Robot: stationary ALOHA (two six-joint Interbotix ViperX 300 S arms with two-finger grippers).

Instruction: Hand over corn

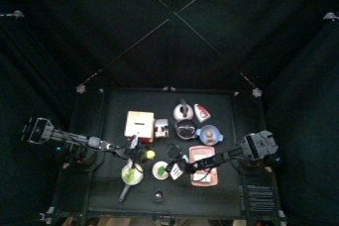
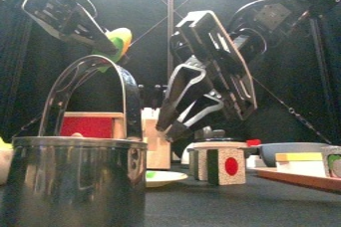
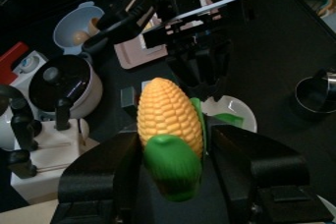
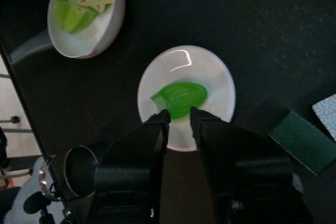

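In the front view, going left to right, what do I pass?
Metal pot with its arched handle → corn held up by the left gripper → right gripper hanging mid-picture → cream-and-dark-green block with a red dot → dark bowl.

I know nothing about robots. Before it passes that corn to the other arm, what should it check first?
1. Corn gripped by left gripper: ok, clamped at its green end.
2. Corn lifted clear of the table: ok, held high in the front view.
3. Yellow end free for grabbing: ok, it sticks out past the jaws.
4. Right gripper near the corn: not ok, it hangs low over a white plate.
5. Right gripper empty: ok, nothing is between its jaws.
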